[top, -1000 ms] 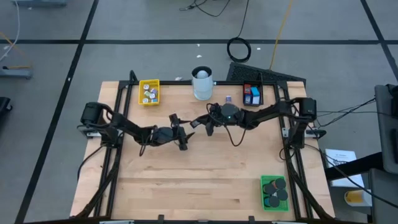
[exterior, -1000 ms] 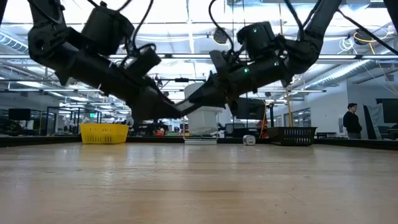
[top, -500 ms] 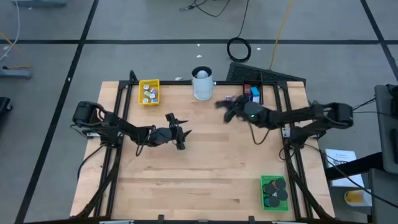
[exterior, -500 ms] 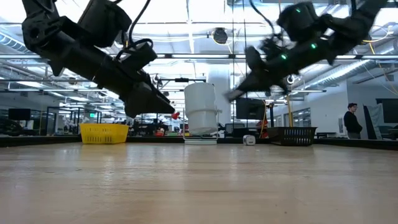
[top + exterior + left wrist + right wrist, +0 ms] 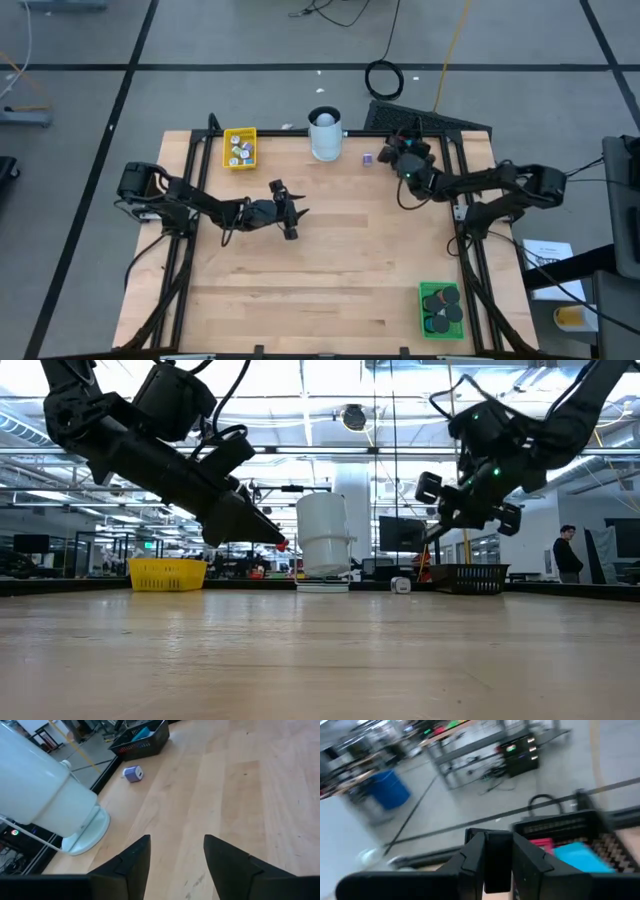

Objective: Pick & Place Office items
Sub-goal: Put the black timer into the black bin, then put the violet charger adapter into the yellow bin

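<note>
right hand (image 5: 405, 152) carried its black piece (image 5: 497, 860) from table centre to over the black tray (image 5: 432, 133), left hand (image 5: 291, 208) narrowed

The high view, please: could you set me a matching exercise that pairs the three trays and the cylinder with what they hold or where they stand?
Things:
1. yellow tray
2. green tray
3. black tray
4. cylinder

States:
A. stands between two trays
B. holds black discs
C. holds pale pieces
D. holds a blue piece

Pairs: 1-C, 2-B, 3-D, 4-A
</note>
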{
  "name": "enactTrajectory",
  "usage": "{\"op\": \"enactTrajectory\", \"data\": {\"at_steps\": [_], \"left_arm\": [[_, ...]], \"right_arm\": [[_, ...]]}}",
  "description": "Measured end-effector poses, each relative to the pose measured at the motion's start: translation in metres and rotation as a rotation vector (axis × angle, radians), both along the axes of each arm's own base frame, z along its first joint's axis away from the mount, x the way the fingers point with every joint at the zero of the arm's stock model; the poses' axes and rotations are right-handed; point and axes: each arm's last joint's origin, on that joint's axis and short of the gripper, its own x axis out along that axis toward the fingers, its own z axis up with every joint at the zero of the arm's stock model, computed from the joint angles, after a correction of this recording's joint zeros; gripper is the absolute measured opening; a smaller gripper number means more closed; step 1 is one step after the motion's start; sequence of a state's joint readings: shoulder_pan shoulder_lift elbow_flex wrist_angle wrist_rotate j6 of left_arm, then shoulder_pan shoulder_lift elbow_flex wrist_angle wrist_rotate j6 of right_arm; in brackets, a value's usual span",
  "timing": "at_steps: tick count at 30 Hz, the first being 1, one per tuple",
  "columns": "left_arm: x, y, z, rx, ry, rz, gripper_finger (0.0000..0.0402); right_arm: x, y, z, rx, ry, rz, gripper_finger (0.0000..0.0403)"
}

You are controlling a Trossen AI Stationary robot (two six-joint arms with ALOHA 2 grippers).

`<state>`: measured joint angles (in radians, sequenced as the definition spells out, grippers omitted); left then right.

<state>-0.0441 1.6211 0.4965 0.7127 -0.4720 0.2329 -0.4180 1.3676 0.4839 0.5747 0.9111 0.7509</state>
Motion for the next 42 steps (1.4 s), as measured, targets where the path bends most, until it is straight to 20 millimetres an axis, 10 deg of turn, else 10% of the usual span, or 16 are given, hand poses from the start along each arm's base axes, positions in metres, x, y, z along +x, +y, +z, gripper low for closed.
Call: {"op": "enactTrajectory", "data": {"at_steps": [28,42], "left_arm": [[0.000,0.003,-0.001,-0.052,-0.017,0.032,0.0187],[-0.003,0.003,-0.005,-0.028,0.043,0.034,0.0031]], "right_arm": [[-0.008,-0.017,-0.038,0.081,0.106,-0.180,0.0082],[-0.010,-0.016,-0.041,0.109,0.182,-0.146,0.0162]]}}
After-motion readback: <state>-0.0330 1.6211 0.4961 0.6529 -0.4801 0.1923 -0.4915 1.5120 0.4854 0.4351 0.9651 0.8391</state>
